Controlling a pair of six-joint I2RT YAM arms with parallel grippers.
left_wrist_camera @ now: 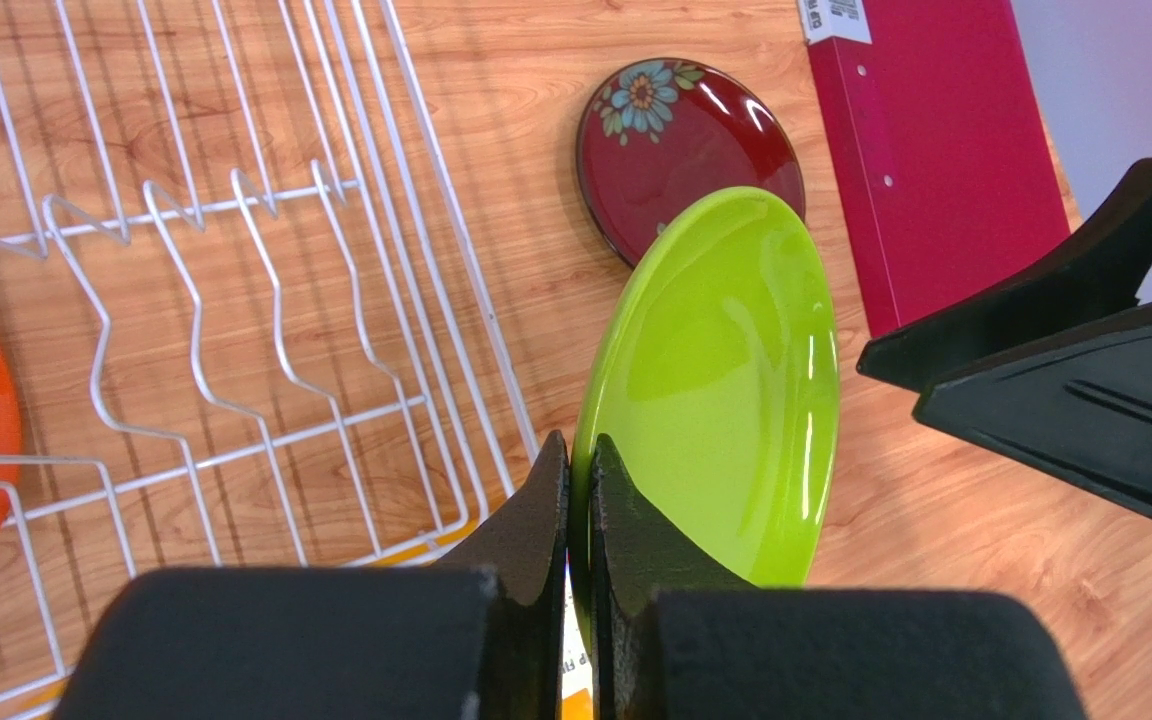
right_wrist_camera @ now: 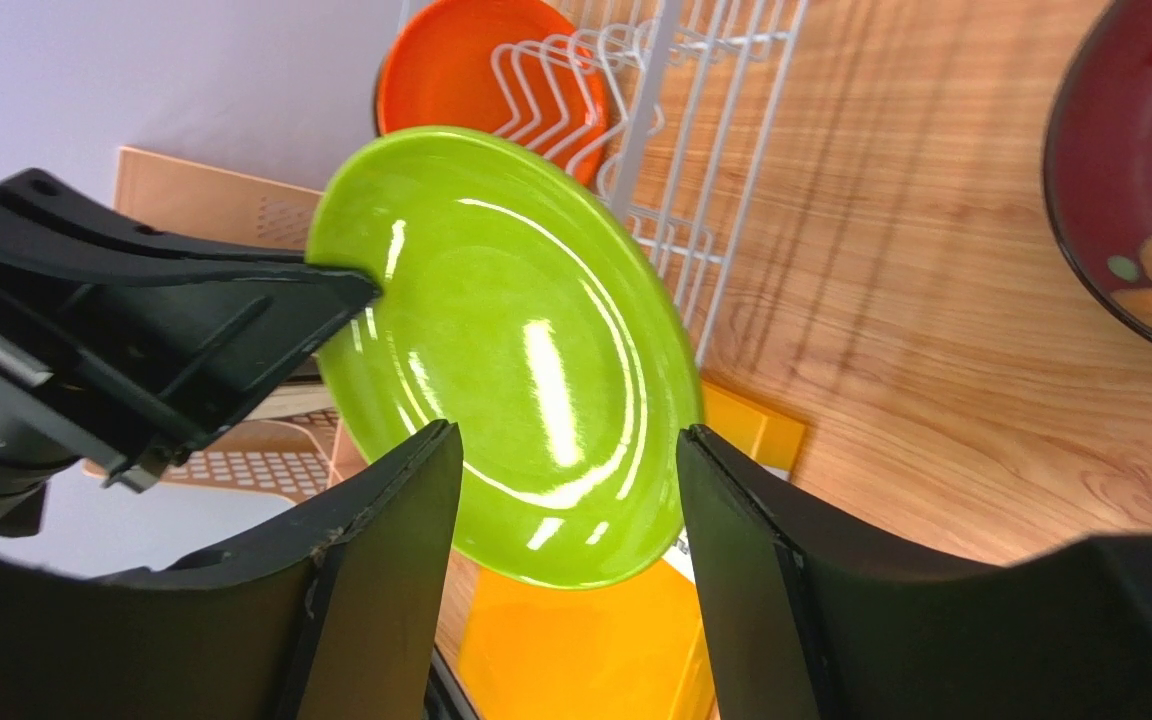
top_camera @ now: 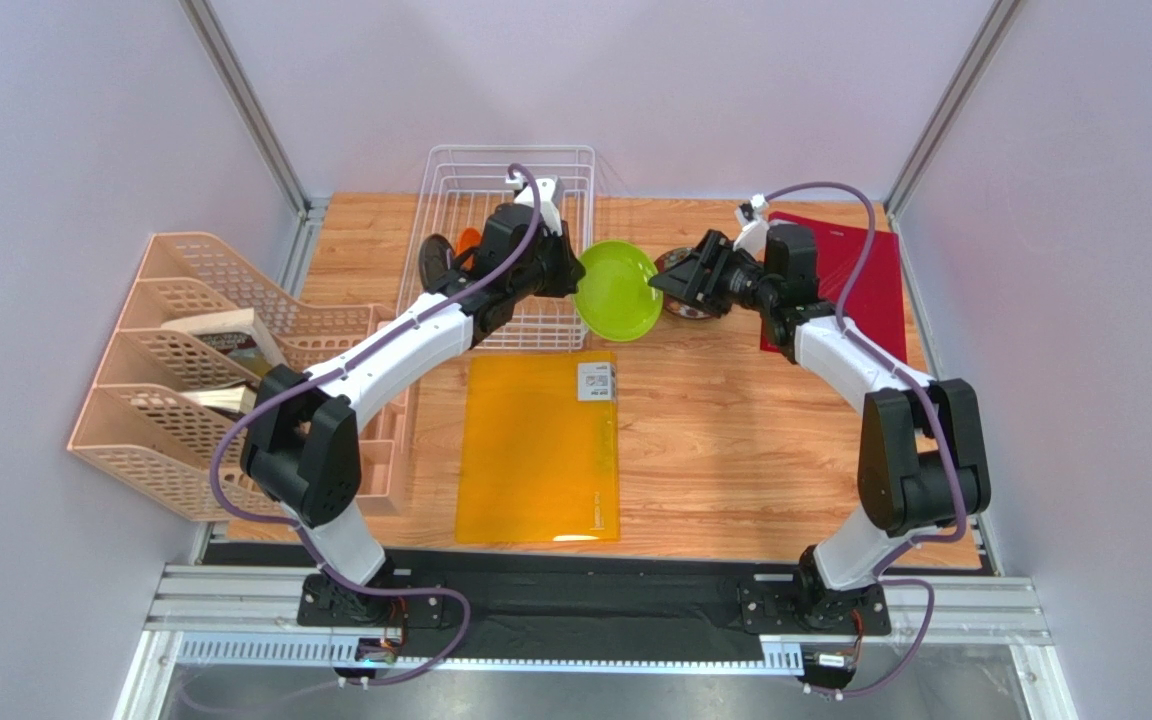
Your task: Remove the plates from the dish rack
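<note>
Left wrist: green plate [left_wrist_camera: 732, 390], perhaps airborne

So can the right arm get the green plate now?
Probably yes. The right gripper is open and faces the green plate, which the left gripper holds up by its rim, with nothing between them.

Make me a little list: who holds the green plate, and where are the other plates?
green plate: held up beside the dish rack
left gripper: shut on the green plate's rim
right gripper: open, facing the green plate
red flowery plate: flat on the table
orange plate: in the dish rack
</note>
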